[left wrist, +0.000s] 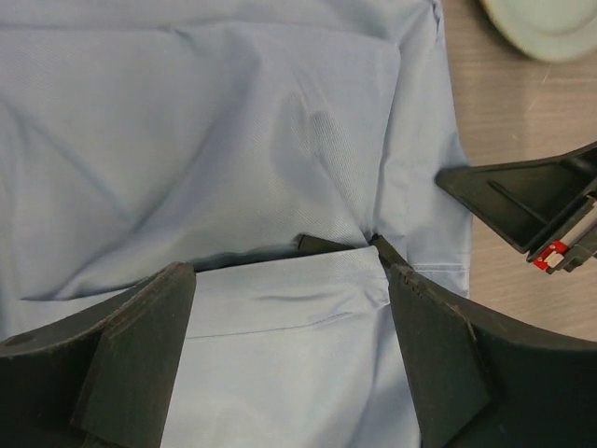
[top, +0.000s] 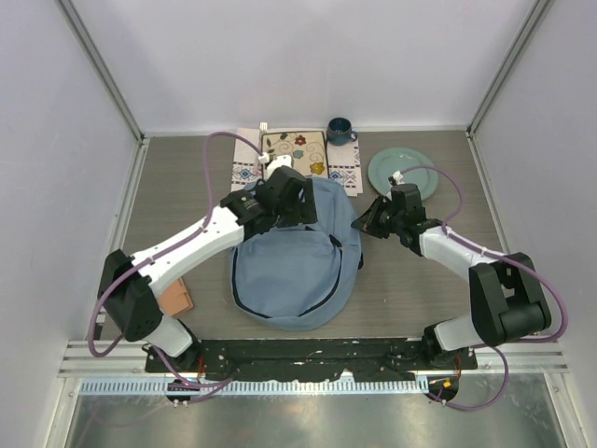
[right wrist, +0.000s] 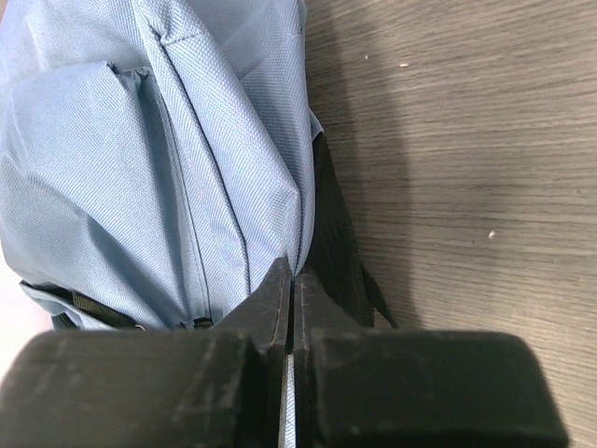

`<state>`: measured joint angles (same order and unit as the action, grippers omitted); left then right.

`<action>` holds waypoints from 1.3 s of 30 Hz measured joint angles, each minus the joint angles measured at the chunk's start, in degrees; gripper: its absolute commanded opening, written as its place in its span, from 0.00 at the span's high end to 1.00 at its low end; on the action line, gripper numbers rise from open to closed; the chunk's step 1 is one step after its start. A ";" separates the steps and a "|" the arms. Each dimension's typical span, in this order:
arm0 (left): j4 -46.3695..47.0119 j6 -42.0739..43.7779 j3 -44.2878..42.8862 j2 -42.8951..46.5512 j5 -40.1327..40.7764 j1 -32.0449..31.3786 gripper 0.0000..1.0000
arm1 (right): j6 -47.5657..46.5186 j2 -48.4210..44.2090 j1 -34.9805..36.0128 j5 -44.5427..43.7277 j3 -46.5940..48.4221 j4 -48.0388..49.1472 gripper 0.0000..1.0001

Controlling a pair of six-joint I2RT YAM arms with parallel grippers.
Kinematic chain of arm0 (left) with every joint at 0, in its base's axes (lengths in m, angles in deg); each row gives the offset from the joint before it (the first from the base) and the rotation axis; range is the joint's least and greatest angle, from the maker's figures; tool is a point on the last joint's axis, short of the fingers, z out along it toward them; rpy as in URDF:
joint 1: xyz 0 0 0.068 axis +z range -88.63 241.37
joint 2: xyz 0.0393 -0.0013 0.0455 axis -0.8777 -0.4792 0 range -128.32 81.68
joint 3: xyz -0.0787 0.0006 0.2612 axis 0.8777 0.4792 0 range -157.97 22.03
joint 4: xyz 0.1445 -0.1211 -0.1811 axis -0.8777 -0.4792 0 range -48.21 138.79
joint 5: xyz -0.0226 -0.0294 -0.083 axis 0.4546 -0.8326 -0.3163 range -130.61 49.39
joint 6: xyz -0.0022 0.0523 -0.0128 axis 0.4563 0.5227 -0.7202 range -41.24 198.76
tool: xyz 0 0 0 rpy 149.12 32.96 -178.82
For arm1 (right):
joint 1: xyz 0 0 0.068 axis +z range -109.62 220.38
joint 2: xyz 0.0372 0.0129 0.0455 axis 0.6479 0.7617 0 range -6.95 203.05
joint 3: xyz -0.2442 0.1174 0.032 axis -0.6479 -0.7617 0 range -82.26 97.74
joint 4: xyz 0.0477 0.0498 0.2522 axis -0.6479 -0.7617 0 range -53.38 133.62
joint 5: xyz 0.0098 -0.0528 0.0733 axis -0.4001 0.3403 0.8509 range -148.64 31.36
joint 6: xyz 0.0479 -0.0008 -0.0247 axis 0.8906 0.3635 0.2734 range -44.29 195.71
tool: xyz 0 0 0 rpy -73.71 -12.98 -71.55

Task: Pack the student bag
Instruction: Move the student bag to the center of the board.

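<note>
Overhead looking down, wrist views near, apparently sharing student bag (top: 289,271)

No readable text, brand, number or sign in any view, small red tag (left wrist: 552,253) in the left wrist view, marking too blurred to read

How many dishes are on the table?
2. A dark blue mug at the far edge of the table, and a pale green plate to its right, slightly nearer. More could be hidden under the student bag.
</note>
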<state>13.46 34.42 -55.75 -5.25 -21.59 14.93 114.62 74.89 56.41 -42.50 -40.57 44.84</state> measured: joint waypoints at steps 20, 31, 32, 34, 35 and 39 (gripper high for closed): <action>5.99 -0.59 1.84 -7.80 -9.92 0.00 0.36 | 0.31 -1.25 0.02 0.24 -1.53 0.55 0.99; 6.29 -0.26 1.84 -9.57 -10.05 0.09 0.51 | 0.46 -1.25 0.02 0.24 -1.53 0.48 0.99; 6.29 -0.24 1.84 -9.62 -10.05 0.09 0.52 | 0.46 -1.25 0.02 0.24 -1.53 0.48 0.99; 6.29 -0.22 1.84 -9.77 -10.08 0.09 0.56 | 0.46 -1.25 0.02 0.24 -1.53 0.48 0.99; 6.32 -0.22 1.84 -9.86 -10.08 0.09 0.57 | 0.46 -1.25 0.02 0.24 -1.55 0.48 0.99; 6.32 -0.20 1.84 -10.23 -10.08 0.17 0.63 | 0.46 -1.25 0.02 0.24 -1.55 0.48 0.99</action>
<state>19.77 34.23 -53.91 -15.48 -31.66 15.11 115.08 73.64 56.44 -42.26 -42.12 45.32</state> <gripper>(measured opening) 0.408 0.039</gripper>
